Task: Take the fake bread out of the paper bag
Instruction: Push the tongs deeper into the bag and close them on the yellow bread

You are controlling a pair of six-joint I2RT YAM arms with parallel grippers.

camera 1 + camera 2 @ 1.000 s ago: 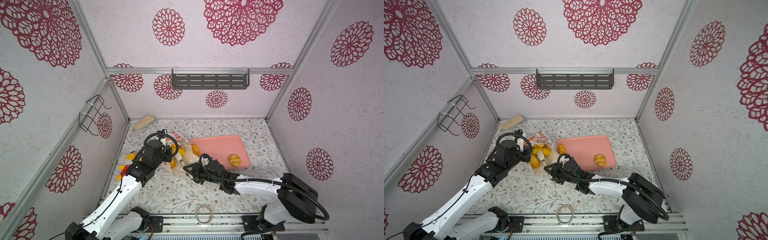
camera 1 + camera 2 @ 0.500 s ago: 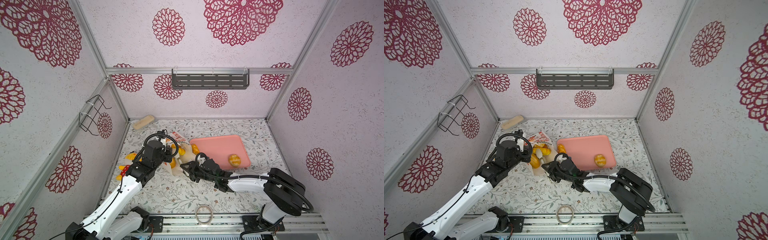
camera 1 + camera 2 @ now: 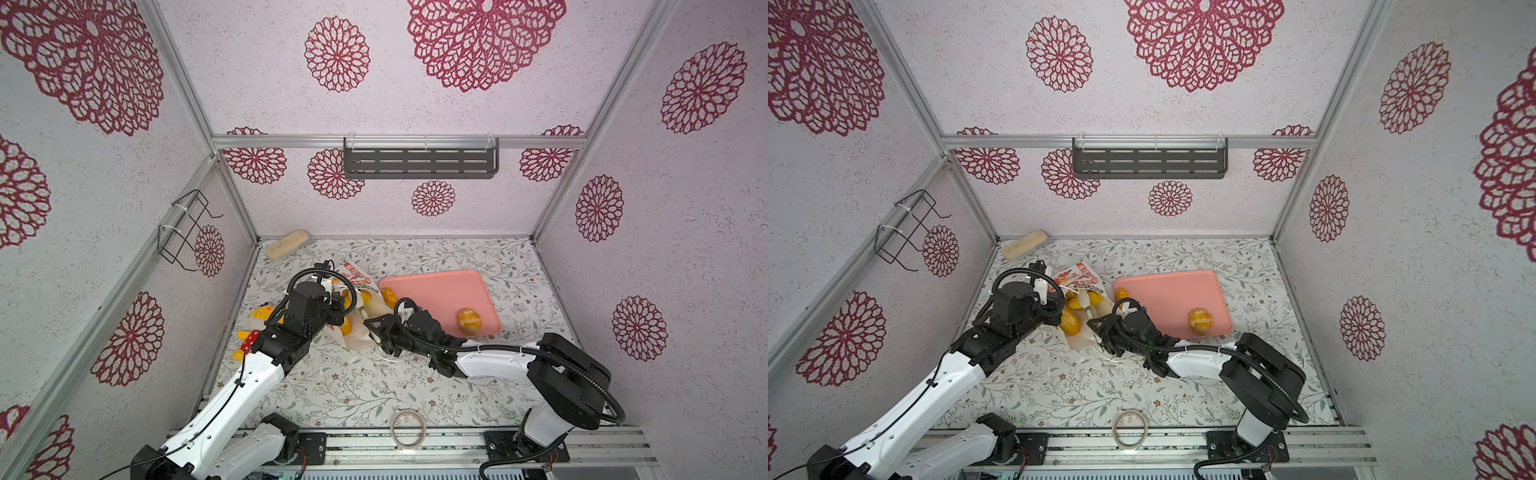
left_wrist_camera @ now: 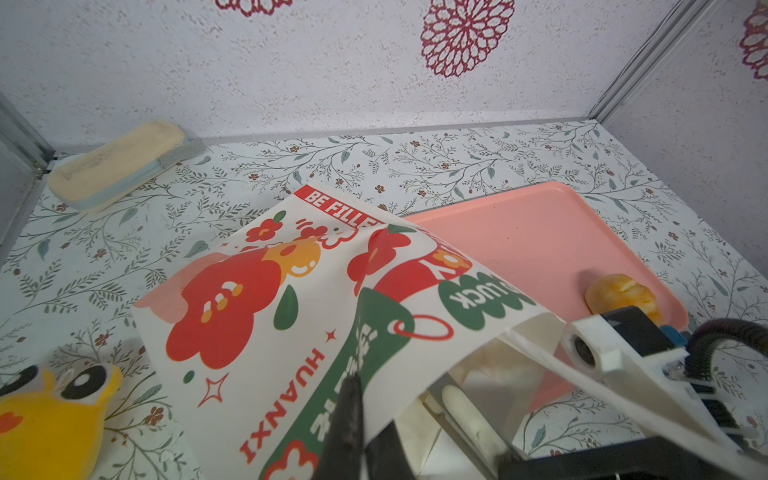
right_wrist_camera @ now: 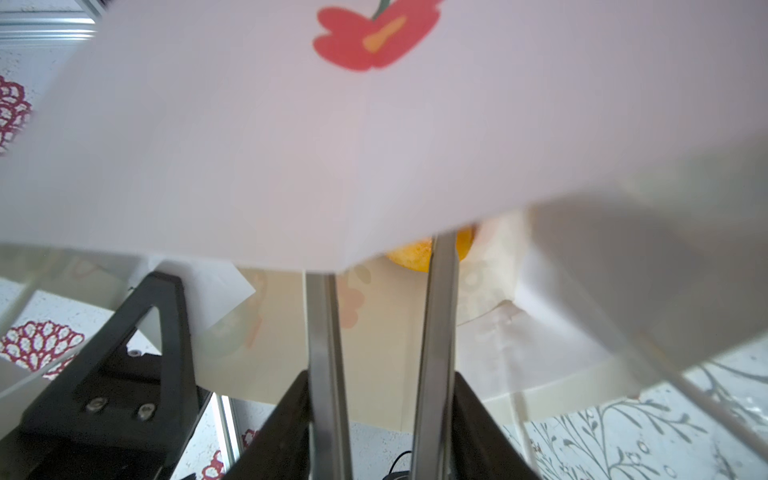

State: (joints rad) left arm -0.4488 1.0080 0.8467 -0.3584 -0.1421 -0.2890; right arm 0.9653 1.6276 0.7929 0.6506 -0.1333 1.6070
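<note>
Looking at the paper bag (image 3: pixel 360 279): it lies on its side on the table (image 3: pixel 415 374), mouth toward 5 o'clock, fake bread (image 3: pixel 1070 322) showing yellow inside. My left gripper (image 4: pixel 359 419) is pinched tight on the bag's upper mouth edge. My right gripper (image 5: pixel 380 282) pokes into the mouth, jaws spread, tips hidden under paper. Pink tray (image 3: pixel 444 291) sits at the bag's 3 o'clock, with a bun (image 3: pixel 468 320) at its 4 o'clock and a second bun (image 3: pixel 389 295) at its 9 o'clock rim. Plush toy (image 3: pixel 259 316) at bag's 9 o'clock.
</note>
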